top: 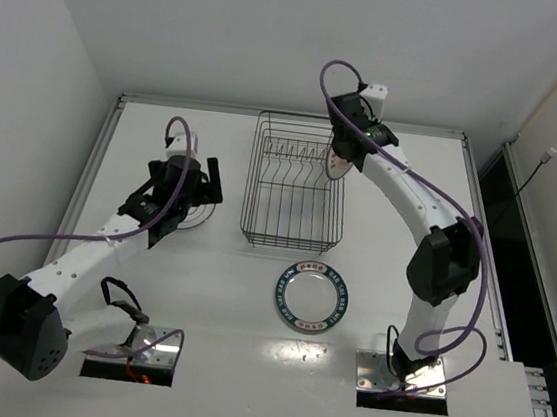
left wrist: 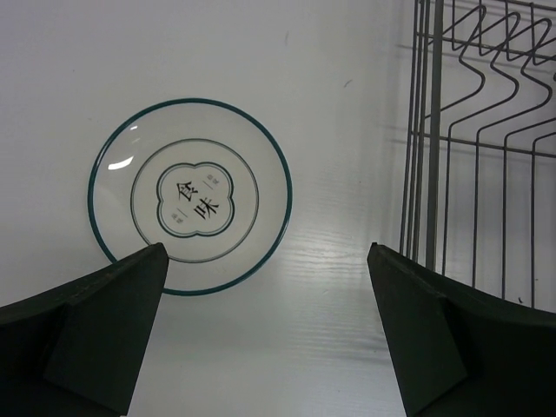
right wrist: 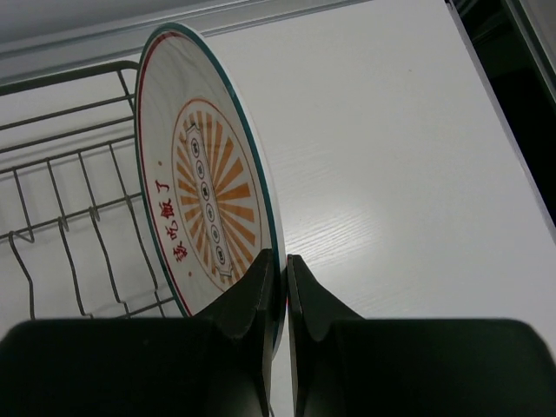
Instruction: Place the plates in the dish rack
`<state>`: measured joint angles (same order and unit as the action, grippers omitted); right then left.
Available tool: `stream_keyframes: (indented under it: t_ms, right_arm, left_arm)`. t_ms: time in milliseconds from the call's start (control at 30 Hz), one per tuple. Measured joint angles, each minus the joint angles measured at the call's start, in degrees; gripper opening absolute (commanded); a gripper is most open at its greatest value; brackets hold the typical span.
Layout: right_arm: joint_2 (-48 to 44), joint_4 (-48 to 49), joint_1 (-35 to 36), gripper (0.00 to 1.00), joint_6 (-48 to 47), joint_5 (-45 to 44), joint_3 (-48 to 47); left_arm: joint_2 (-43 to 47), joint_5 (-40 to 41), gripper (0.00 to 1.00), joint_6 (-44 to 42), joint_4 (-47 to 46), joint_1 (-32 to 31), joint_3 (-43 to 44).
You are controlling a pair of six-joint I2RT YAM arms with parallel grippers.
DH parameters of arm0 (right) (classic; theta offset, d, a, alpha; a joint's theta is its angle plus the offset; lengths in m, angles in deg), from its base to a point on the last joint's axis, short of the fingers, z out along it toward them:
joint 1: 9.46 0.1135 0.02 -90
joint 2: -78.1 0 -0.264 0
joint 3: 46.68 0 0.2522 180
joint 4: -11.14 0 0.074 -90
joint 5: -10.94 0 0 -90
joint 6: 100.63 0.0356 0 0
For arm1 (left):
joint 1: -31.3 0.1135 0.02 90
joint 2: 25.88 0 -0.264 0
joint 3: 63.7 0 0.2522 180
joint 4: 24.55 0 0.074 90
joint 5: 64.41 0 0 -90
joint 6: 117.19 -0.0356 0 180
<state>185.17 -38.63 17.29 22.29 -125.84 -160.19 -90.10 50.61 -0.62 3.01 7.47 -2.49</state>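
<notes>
The dish rack (top: 296,185) is a dark wire basket standing mid-table. My right gripper (right wrist: 285,259) is shut on the rim of the white plate with the orange sunburst (right wrist: 204,174). It holds that plate on edge over the rack's far right corner (top: 340,163). The plate with the dark blue patterned rim (top: 313,297) lies flat on the table in front of the rack. My left gripper (left wrist: 265,252) hangs open left of the rack with nothing between its fingers. Just beyond its fingertips lies a white plate with a thin teal rim (left wrist: 189,195).
The rack's wire wall and prongs (left wrist: 478,174) stand close to the right of my left gripper. A raised metal rail (top: 289,115) runs along the table's far edge. Purple cables loop off both arms.
</notes>
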Motion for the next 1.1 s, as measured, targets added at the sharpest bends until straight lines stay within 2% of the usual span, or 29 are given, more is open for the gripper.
stream_keyframes:
  t_ms: [200, 300, 367, 500, 533, 600, 700, 800, 867, 967, 1100]
  right_arm:
    - [5.9, 0.8, 3.7, 0.0, -4.5, -2.0, -3.2]
    - [8.1, 1.4, 5.1, 0.04, -5.8, -2.2, -4.8]
    - [8.7, 0.5, 5.7, 0.16, -6.2, -1.4, -4.9]
    - [8.5, 0.0, 6.3, 0.3, -5.8, 0.3, -4.9]
    - [8.2, -0.1, 6.4, 0.39, -5.7, 0.7, -4.8]
    - [6.5, -0.4, 6.4, 0.44, -5.3, 1.6, -4.3]
    - [0.1, -2.1, 6.6, 0.56, -3.5, 2.3, -1.8]
    - [-12.5, -2.4, 7.0, 0.62, 0.2, 5.2, 5.8]
    - [-24.6, 0.3, 6.8, 0.69, 3.6, 9.9, 16.0]
    - [-41.4, 1.6, 3.8, 0.69, 9.8, 17.6, 31.5]
    - [-55.2, 2.3, -1.5, 0.69, 17.8, 28.1, 49.6]
  left_arm:
    - [2.0, -4.5, 0.99, 2.1, 2.1, 3.9, -0.4]
    - [1.6, -7.4, 0.99, 2.5, 4.6, 7.1, 0.6]
    - [1.2, -9.9, 0.99, 2.6, 5.9, 9.3, 1.7]
    - [1.0, -14.3, 0.99, 3.1, 7.8, 12.2, 3.0]
    - [0.9, -15.0, 0.99, 3.4, 8.5, 12.5, 3.4]
    - [0.3, -16.3, 0.99, 4.2, 9.2, 12.7, 4.1]
    - [-0.3, -18.1, 0.99, 5.0, 9.7, 12.7, 4.2]
    - [-0.5, -20.1, 0.99, 2.9, 8.6, 12.7, 4.0]
    - [-0.5, -21.7, 0.99, 0.3, 7.0, 12.6, 3.6]
    - [0.1, -22.5, 0.99, -2.3, 5.0, 11.8, 2.0]
    - [4.2, -24.6, 0.99, -2.7, 3.3, 10.8, -4.6]
